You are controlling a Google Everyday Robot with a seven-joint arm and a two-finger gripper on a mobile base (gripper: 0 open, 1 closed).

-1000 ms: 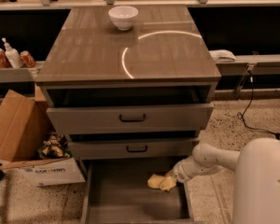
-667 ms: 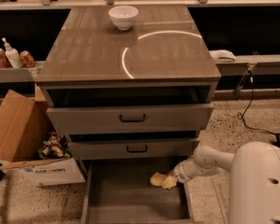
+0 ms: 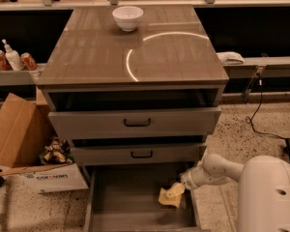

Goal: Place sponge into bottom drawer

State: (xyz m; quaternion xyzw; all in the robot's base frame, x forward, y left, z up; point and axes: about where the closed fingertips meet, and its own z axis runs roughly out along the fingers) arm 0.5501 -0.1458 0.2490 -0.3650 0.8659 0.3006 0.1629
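The pale yellow sponge (image 3: 168, 197) lies on the floor of the bottom drawer (image 3: 125, 197), near its right wall. The drawer is pulled wide open below the two upper drawers. My gripper (image 3: 176, 191) reaches in from the right at the end of the white arm (image 3: 212, 170). Its cream-yellow tips sit right at the sponge's upper right corner, touching or just over it.
A white bowl (image 3: 128, 17) stands at the back of the cabinet top (image 3: 135, 57). An open cardboard box (image 3: 24, 144) with clutter sits on the floor at the left. Cans and a bottle (image 3: 12, 58) stand on the left shelf. A cable (image 3: 258, 110) runs along the floor at the right.
The sponge has come down a little and to the right, onto the drawer floor. The arm and gripper have shifted slightly with it.
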